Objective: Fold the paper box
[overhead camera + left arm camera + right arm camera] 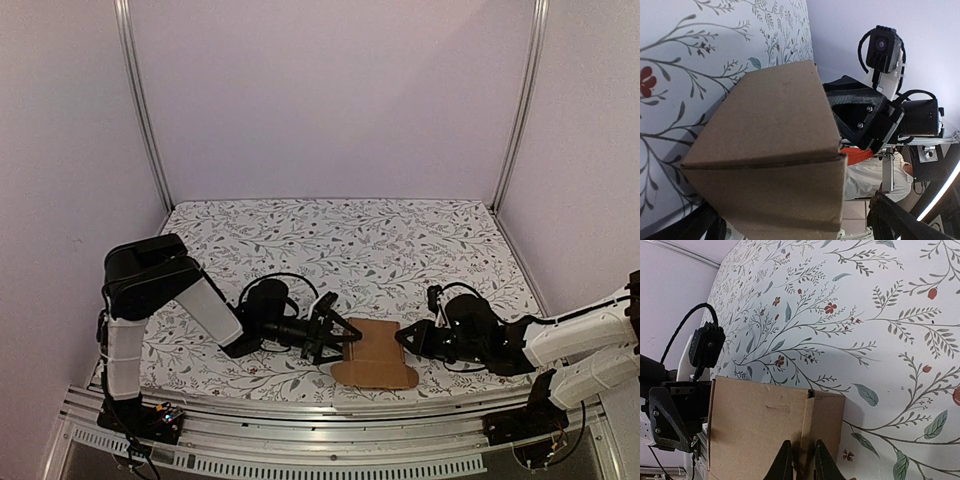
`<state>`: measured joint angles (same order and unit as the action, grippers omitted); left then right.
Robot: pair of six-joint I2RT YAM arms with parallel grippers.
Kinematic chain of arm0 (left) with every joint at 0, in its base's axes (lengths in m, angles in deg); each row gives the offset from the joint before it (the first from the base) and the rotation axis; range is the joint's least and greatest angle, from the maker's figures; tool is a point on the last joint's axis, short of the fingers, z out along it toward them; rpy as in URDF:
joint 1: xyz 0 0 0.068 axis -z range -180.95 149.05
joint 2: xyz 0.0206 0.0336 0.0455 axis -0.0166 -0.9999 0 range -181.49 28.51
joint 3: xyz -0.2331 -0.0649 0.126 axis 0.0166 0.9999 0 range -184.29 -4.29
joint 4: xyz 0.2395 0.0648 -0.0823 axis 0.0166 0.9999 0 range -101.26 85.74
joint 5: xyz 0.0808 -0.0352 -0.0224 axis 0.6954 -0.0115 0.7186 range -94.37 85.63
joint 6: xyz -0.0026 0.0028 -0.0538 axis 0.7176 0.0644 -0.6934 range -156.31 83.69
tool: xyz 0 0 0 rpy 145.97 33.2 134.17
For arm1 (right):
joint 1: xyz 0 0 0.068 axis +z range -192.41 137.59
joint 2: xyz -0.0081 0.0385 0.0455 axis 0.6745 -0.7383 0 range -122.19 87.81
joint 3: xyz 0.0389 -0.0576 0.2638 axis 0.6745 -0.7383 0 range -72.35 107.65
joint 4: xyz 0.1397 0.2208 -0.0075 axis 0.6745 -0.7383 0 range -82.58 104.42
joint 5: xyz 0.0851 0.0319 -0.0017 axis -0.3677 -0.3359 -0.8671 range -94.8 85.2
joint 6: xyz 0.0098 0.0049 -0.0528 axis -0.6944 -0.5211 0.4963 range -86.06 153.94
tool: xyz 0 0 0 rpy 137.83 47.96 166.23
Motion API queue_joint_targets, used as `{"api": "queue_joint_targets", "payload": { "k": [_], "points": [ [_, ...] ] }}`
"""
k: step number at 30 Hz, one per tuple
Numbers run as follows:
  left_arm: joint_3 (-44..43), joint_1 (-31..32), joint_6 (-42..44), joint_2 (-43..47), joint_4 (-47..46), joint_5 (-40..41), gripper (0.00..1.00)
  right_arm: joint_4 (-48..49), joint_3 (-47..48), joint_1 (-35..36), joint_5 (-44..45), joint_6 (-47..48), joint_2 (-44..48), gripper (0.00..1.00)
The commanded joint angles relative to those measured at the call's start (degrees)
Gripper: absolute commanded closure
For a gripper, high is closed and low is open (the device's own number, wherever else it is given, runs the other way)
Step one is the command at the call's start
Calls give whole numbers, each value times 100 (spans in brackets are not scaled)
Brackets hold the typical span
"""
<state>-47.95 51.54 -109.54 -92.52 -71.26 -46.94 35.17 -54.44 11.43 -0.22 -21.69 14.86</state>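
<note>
I see the paper box (375, 365) lying near the front edge of the flower-patterned table (400, 235), between my two arms. In the left wrist view it fills about a third of the picture, with two brown panels meeting at a crease. The left gripper (336, 340) is at the left end of the box with its jaws wide apart; I cannot tell if they touch the cardboard. The right gripper (802, 445) is at the right end, its jaws almost together and clamped on a thin raised flap of the box.
</note>
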Motion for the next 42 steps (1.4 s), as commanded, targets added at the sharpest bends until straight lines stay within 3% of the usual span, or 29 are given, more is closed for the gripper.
{"api": "queue_joint_targets", "payload": {
  "k": [1,4,17,23,29,37,42],
  "points": [
    [168,121,-329,-557,410,204,0,-731,-259,-23,131,-2,-49,86],
    [127,130,-509,-650,224,206,2,-731,-261,-21,130,20,-36,86],
    [3,139,-402,-579,676,222,31,-737,-271,-15,140,56,32,82],
    [0,98,-284,-356,906,181,37,-887,-134,-19,87,197,356,61],
    [142,-44,-229,14,1013,54,40,-1497,262,-21,122,786,1115,47],
    [408,-266,-150,712,1136,-315,40,-2300,922,-16,-81,2248,1888,24],
    [721,-468,-227,1252,1081,-686,40,-2375,1340,-23,-386,3450,1929,2]
  ]
}}
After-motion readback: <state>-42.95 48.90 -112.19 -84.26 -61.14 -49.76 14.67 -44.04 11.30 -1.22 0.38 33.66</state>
